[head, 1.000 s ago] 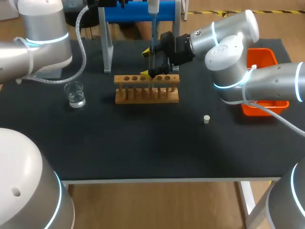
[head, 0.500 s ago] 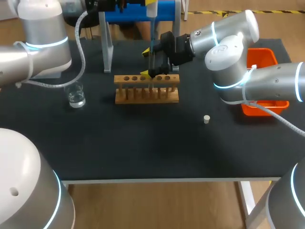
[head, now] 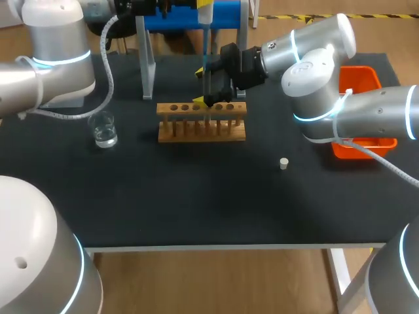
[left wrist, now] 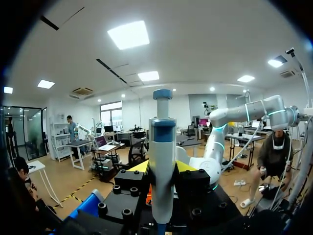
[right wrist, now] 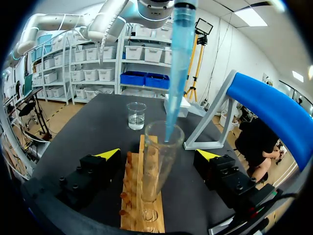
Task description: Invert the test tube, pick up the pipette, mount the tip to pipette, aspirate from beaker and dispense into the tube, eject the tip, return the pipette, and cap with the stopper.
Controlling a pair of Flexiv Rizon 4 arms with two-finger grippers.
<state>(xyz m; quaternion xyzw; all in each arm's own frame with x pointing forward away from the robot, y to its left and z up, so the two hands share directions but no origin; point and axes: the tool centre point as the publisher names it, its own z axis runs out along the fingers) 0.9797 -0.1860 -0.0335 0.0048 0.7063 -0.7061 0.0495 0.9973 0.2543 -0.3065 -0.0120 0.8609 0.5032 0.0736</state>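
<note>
L gripper (left wrist: 162,167) clamped on pipette (left wrist: 162,142); R gripper (right wrist: 159,154) spread around, not touching, test tube (right wrist: 157,164) in rack (head: 201,122) nr black tabletop's (head: 196,209) back edge. In R wrist view only, tip (right wrist: 175,83) is seen at tube mouth; in head view only, stopper (head: 283,163).

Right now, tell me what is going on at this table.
The left gripper holds the pipette above the rack, its blue tip at the mouth of the test tube. The right gripper is open, a finger on each side of that tube, not touching. The beaker of water and the stopper sit untouched.
</note>
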